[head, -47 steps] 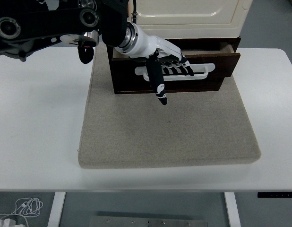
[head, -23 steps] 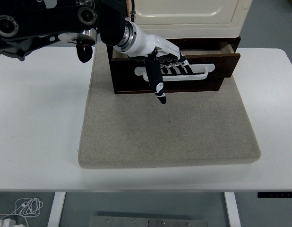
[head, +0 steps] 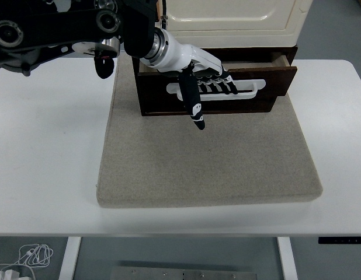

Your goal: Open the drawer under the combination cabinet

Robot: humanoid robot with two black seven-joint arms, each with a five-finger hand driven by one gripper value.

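Observation:
A cream cabinet [head: 233,17] stands at the far edge of the table on a dark brown base. Its dark wooden drawer [head: 268,87] is pulled partly out, with the right side further out than the left. A white handle [head: 253,87] runs across the drawer front. My left hand [head: 207,81] reaches in from the upper left, four fingers hooked over the handle. Its thumb [head: 194,105] points down and forward, free of the drawer front. The right arm does not show.
A grey felt mat [head: 209,160] lies under the cabinet and covers the middle of the white table [head: 46,151]. My black left arm [head: 63,26] crosses the upper left corner. Cables lie on the floor at the lower left.
The hand and its thumb have stayed in place. The drawer stays about where it was.

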